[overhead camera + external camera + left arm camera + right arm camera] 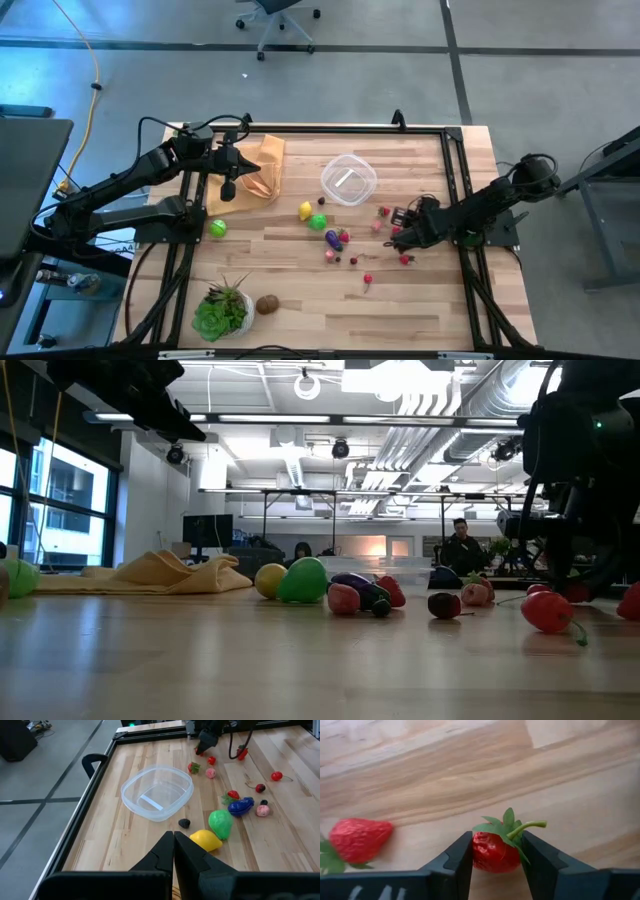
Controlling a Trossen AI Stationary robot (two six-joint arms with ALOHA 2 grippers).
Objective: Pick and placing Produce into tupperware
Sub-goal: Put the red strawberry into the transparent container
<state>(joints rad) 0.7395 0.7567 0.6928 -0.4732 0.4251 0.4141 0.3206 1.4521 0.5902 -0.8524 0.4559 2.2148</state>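
right gripper (496, 851) is seen low on the wooden table (420, 300), on its right half, fingers clamped on both sides of a red strawberry (492, 851) with a green leafy cap and stem. a second strawberry (359, 839) lies apart from it on the bare wood. in the high view this gripper (398, 232) sits at the right end of the produce scatter, with small red pieces (368, 280) close around it; open wood is left toward the near edge.

the rest of the produce is strung across the middle of the table: a purple piece (332, 239), a green one (318, 222), a yellow one (306, 210). a green ball (217, 227) lies alone near the left rail, a brown piece (267, 304) beside the potted plant (222, 310) at the near left corner.

the tupperware (348, 180) stands empty beyond the scatter, toward the far edge, nothing touching it, with clear wood between it and the far rail.

left gripper (173, 851) is held above the tan-orange cloth (255, 168) at the far left, fingers pressed together, nothing between them.

in the low view, people are seen seated far back in the room.
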